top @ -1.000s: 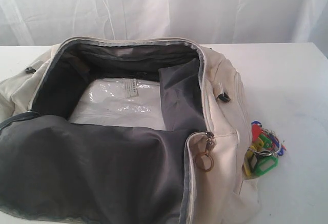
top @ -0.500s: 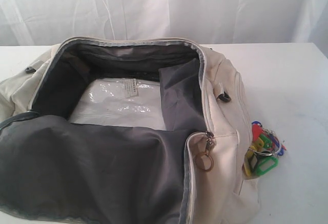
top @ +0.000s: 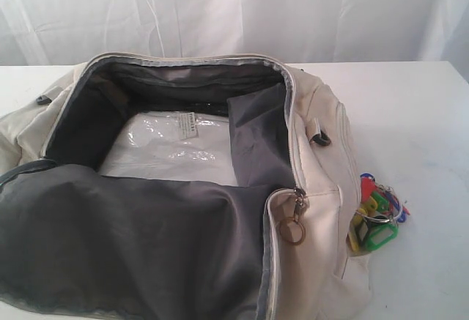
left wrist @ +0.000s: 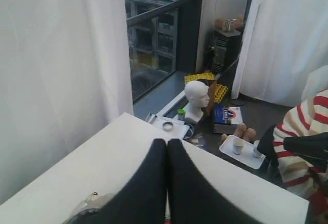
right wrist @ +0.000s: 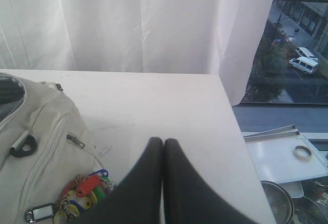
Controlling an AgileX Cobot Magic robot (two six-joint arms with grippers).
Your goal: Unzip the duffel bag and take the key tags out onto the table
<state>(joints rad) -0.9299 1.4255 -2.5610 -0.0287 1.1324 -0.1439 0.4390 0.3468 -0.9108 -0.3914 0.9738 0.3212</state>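
The cream duffel bag (top: 315,181) lies unzipped on the white table (top: 410,115), its dark grey lining folded open over a clear plastic packet (top: 172,148). A brass ring pull (top: 293,231) hangs at the zipper's near end. The key tags (top: 376,214), a bright red, green, yellow and blue bunch, rest on the table against the bag's right side; in the right wrist view the key tags (right wrist: 84,190) lie beside the bag (right wrist: 41,131). Neither gripper shows in the exterior view. My left gripper (left wrist: 167,143) and right gripper (right wrist: 163,142) are both shut, holding nothing, above the tabletop.
White curtains (top: 234,12) hang behind the table. Beyond the table's edge the left wrist view shows a mannequin head (left wrist: 197,97), boxes and a small tray with cups (left wrist: 242,151) on the floor. A metal tray with a tape roll (right wrist: 302,153) sits past the table's right end.
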